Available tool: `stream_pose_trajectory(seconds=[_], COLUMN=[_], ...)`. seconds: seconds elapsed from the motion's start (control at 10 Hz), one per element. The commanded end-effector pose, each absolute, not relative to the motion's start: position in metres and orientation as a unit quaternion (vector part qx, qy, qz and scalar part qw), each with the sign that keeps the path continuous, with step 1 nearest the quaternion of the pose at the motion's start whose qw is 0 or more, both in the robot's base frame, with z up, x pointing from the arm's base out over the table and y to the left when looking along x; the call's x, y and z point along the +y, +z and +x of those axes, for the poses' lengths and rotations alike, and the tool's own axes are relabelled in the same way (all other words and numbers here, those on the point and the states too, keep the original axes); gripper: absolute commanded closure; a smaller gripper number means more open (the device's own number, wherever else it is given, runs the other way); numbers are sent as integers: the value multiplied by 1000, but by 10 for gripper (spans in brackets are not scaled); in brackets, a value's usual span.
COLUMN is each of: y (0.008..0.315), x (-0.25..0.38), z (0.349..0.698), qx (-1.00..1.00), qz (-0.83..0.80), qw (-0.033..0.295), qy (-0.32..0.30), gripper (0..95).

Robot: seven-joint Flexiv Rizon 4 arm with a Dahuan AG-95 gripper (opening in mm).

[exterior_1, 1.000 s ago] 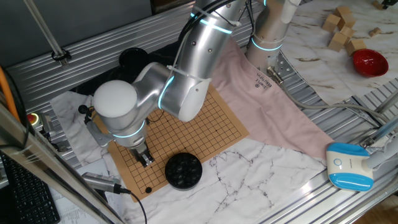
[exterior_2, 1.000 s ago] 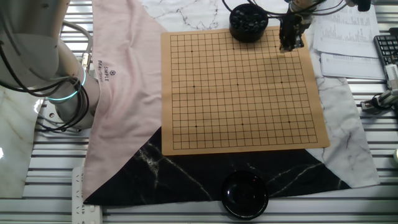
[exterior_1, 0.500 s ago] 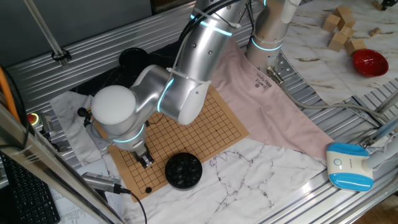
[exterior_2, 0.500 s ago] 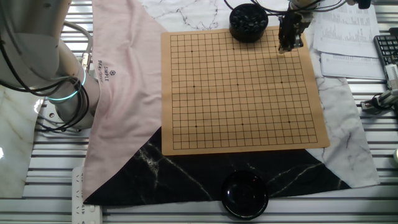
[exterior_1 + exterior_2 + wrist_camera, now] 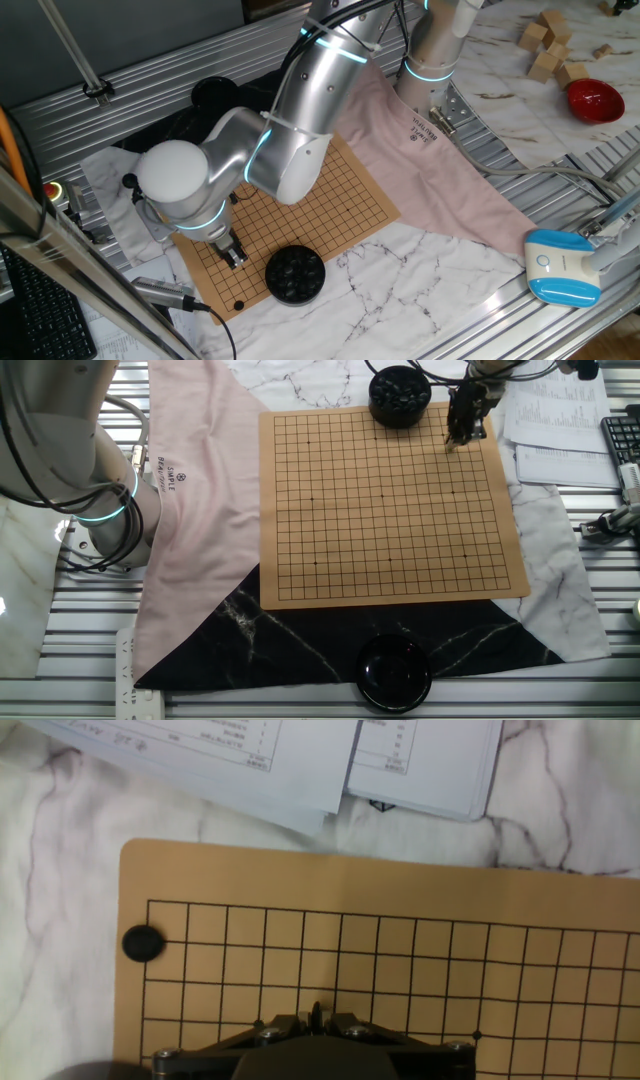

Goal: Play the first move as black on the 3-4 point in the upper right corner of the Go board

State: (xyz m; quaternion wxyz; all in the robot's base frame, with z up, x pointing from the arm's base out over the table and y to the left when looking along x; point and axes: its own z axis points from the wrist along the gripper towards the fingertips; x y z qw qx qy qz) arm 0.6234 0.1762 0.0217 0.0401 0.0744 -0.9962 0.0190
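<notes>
The tan board point(image 5: 330, 200) with a black grid lies on the cloth; it also shows in the other fixed view point(image 5: 390, 510) and the hand view point(image 5: 400, 920). My gripper point(image 5: 234, 256) hangs just over the board's corner area beside the black bowl of black stones point(image 5: 295, 274), as the other fixed view shows point(image 5: 458, 440). In the hand view the gripper point(image 5: 316, 1015) is shut, with a thin dark stone edge between the fingers. One black stone point(image 5: 143, 942) lies on the board's outer line near the corner, also visible in the fixed view point(image 5: 238, 305).
The bowl of stones point(image 5: 400, 397) touches the board's edge. An empty round black bowl point(image 5: 394, 672) sits off the opposite side. Paper sheets point(image 5: 560, 420) lie beyond the corner. A pink cloth point(image 5: 200, 510) flanks the board. A red bowl point(image 5: 595, 100) and wooden blocks point(image 5: 545, 45) sit far off.
The arm's elbow has swung a little to the left in the fixed view. The gripper has shifted only slightly over the same corner area and stays shut.
</notes>
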Motion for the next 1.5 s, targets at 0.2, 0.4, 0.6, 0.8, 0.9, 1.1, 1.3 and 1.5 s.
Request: stream_pose_trajectory(seconds=[0.2,0.4,0.6,0.8,0.9,1.1,1.3,1.5], y=[20,19,20,26,28,27,25,24], x=[175,175,176,176,176,177,181,182], z=[620,619,620,622,622,622,623,623], qx=[-996,-996,-996,-996,-996,-996,-996,-996], qz=[74,75,75,81,80,83,79,78], qw=[40,40,40,40,42,43,42,44], qy=[16,13,6,3,3,1,0,3], gripper=[950,950,950,950,950,950,950,950])
